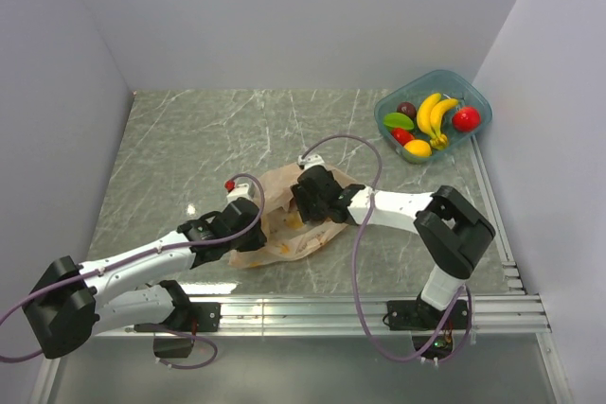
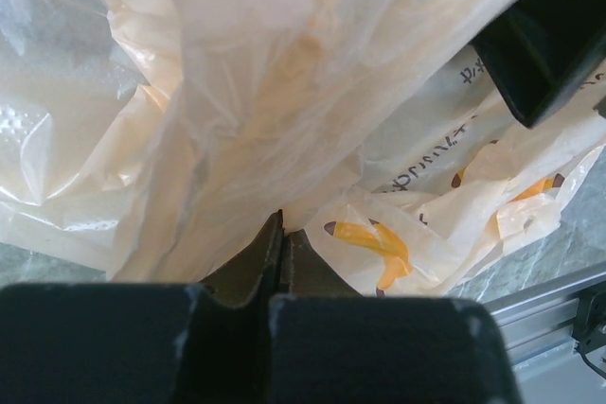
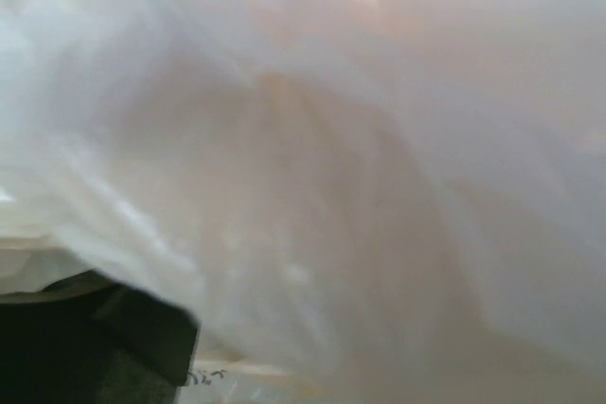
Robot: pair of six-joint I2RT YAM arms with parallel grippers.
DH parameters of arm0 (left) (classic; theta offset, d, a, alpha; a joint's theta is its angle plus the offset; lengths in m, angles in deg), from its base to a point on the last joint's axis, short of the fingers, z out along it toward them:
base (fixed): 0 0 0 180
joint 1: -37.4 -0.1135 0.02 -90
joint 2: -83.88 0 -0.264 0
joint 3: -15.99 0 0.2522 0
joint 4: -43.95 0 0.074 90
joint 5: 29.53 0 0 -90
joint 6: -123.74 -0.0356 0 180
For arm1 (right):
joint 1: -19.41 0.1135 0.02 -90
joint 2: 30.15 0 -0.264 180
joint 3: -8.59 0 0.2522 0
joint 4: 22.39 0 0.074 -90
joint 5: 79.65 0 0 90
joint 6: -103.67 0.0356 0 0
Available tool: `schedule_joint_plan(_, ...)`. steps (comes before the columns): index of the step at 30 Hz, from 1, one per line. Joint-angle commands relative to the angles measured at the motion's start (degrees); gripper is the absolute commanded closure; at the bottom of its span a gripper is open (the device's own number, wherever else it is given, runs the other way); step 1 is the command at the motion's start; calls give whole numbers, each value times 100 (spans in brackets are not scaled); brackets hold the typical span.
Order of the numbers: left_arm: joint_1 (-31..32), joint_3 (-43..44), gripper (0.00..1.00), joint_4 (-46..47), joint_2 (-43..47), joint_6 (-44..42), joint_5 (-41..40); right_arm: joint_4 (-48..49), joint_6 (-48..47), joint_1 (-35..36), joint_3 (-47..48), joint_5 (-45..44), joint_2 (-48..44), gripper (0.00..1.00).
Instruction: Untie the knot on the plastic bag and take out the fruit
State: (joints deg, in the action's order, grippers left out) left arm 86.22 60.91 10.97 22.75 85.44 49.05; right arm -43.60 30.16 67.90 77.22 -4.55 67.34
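Observation:
The plastic bag [image 1: 295, 237] lies crumpled on the marble table between both arms, pale orange with banana prints [image 2: 374, 241]. My left gripper [image 1: 248, 228] is at the bag's left edge; in the left wrist view its fingertips [image 2: 281, 234] are pressed together, with a fold of bag film rising from them. My right gripper [image 1: 317, 198] sits on top of the bag. Its wrist view is filled with blurred film, and only one dark finger [image 3: 99, 338] shows at the lower left. The knot is hidden. I see no fruit inside the bag.
A teal tub [image 1: 478, 94] at the back right holds bananas [image 1: 431, 113], a red fruit [image 1: 465, 119], a lemon and other fruit. A small red thing [image 1: 229, 184] shows on the left wrist. Grey walls enclose three sides; a metal rail [image 1: 379, 309] runs along the near edge.

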Motion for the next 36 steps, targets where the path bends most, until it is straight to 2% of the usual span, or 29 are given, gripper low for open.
schedule_joint_plan(1, -4, 145, 100, 129, -5, -46, 35, 340, -58, -15, -274, 180, -406, 42)
schedule_joint_plan(2, -4, 136, 99, 138, 4, -38, 35, 366, -76, -15, -327, 232, -572, 54)
schedule_joint_plan(3, -4, 136, 99, 156, -5, -37, 35, 392, -102, -24, -380, 276, -669, 61)
schedule_joint_plan(8, -4, 198, 99, 156, -93, -11, 61, 401, -426, 11, -565, 1083, -1450, 74)
schedule_joint_plan(13, -4, 268, 99, 147, -207, -20, 52, 480, -594, 64, -487, 2401, -2163, 76)
schedule_joint_plan(16, -4, 303, 100, 130, -233, -20, 35, 551, -700, 47, -390, 2884, -2585, 76)
schedule_joint_plan(19, 5, 321, 99, 121, -233, -20, 35, 402, -779, -23, -153, 3010, -2849, 76)
schedule_joint_plan(21, -4, 303, 100, 112, -216, -11, 35, 279, -797, -164, -21, 2766, -3060, 76)
schedule_joint_plan(24, -4, 268, 99, 94, -163, -20, 26, 173, -718, -821, 208, 2080, -3201, 76)
schedule_joint_plan(25, 5, 251, 100, 103, -146, -2, 26, 225, -613, -1041, 278, 1957, -3219, 76)
schedule_joint_plan(26, -4, 216, 99, 112, -137, -2, 26, 304, -394, -1548, 278, 1947, -3219, 76)
schedule_joint_plan(28, -4, 189, 99, 121, -93, 6, 35, 524, -200, -1955, 322, 1640, -3184, 76)
schedule_joint_plan(31, -4, 189, 99, 77, -75, 15, 17, 682, 99, -2685, 428, 1034, -2956, 76)
schedule_joint_plan(33, -4, 154, 100, 50, -5, 24, -9, 735, 450, -3306, 506, 831, -2658, 75)
schedule_joint_plan(36, -4, 66, 100, 112, 109, 42, -9, 1016, 934, -3863, 629, 550, -2061, 74)
